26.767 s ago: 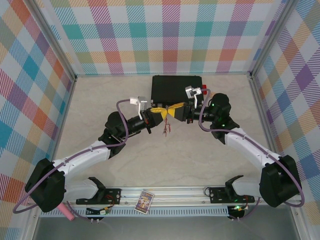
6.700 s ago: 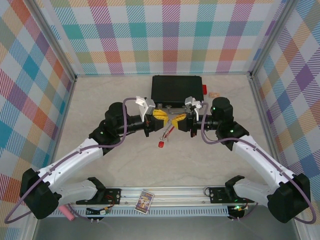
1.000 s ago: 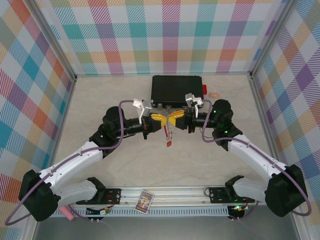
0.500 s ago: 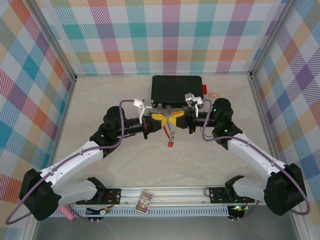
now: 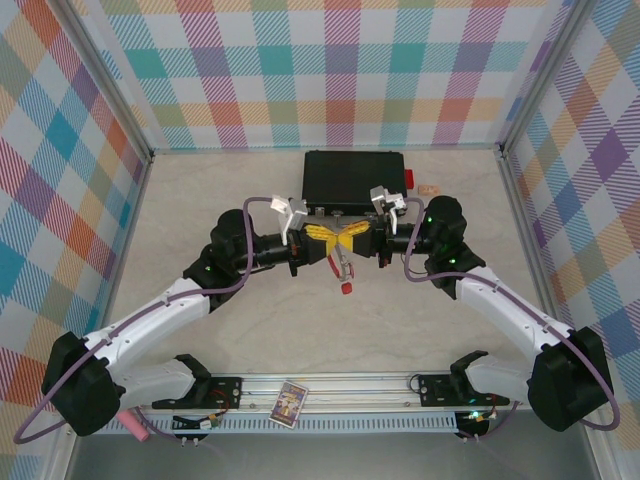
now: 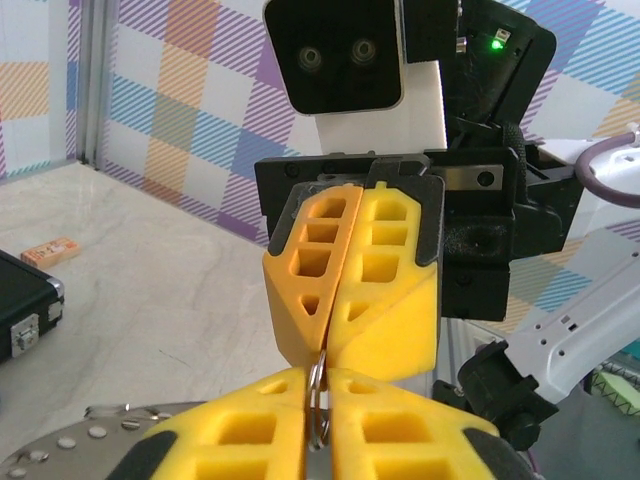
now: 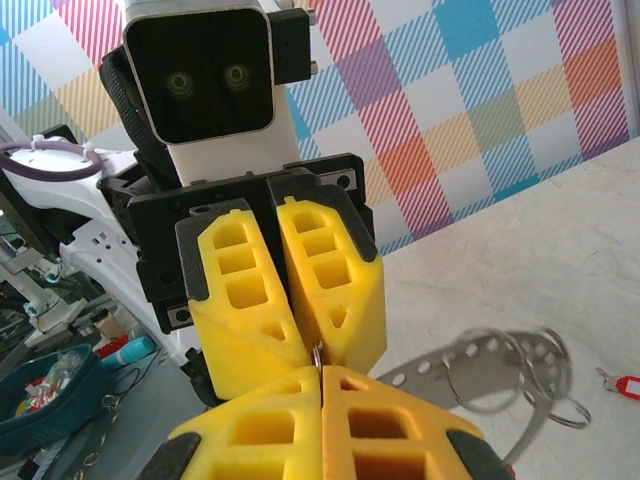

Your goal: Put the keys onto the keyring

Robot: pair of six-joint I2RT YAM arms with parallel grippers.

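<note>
My left gripper (image 5: pixel 329 241) and right gripper (image 5: pixel 346 238) meet tip to tip above the table's middle, in front of the black case. The left is slightly open and the right is shut on one small silver ring (image 6: pixel 318 385), also seen as a sliver (image 7: pixel 318 350) between the yellow fingers. Below them hangs the keyring (image 5: pixel 340 263), thin and silvery with a red part, with a red-tagged key (image 5: pixel 346 288) at its lowest point. In the right wrist view a perforated metal strip with wire rings (image 7: pixel 490 365) dangles blurred, and a red-tagged key (image 7: pixel 622 384) shows beside it. How the ring joins the loop is hidden.
The black case (image 5: pixel 354 177) stands just behind the grippers, a red block (image 5: pixel 409 178) at its right end and a small tan piece (image 5: pixel 429 189) beyond. A card (image 5: pixel 289 403) and a pink object (image 5: pixel 133 424) lie by the near rail.
The meeting point of the fingertips has shifted a little toward the near rail. The hanging bunch with the red tag swung slightly right and lower.
</note>
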